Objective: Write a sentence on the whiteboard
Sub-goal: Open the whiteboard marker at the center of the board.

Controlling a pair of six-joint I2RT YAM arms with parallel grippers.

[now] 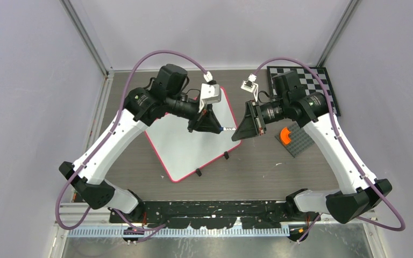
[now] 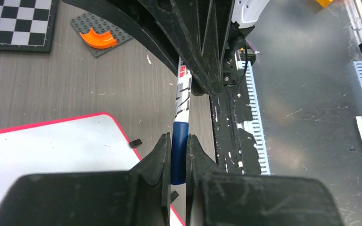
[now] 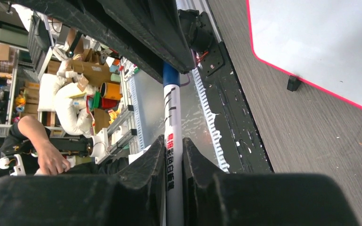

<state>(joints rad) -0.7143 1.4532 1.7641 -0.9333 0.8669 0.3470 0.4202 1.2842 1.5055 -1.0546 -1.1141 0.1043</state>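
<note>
Two grips noted on one marker. Found the left gripper clenched on the blue cap, fingers pressed to either side of it, the white printed barrel running straight out ahead. Found the right gripper starting to open, on the barrel itself beside the red lettering, the cap end pointing away. Saw, from overhead, both sets of fingertips facing each other along the marker: the left over the whiteboard just inside its right edge, the right at that same edge, the marker bridging the short gap between them, up in the air. Could not judge the seating of the cap on the barrel. Noted the whiteboard lying flat on the dark wood-grain table, turned at an angle, thin red-pink rim all round, visible face plain white. Counted two small black clips on the whiteboard's near right edge. Spotted a grey studded plate to the right of the whiteboard, apart from it, with an orange curved piece resting on top. Made out a black-and-white checkerboard farther right of the whiteboard, beyond that plate, partly hidden under the right arm.
</note>
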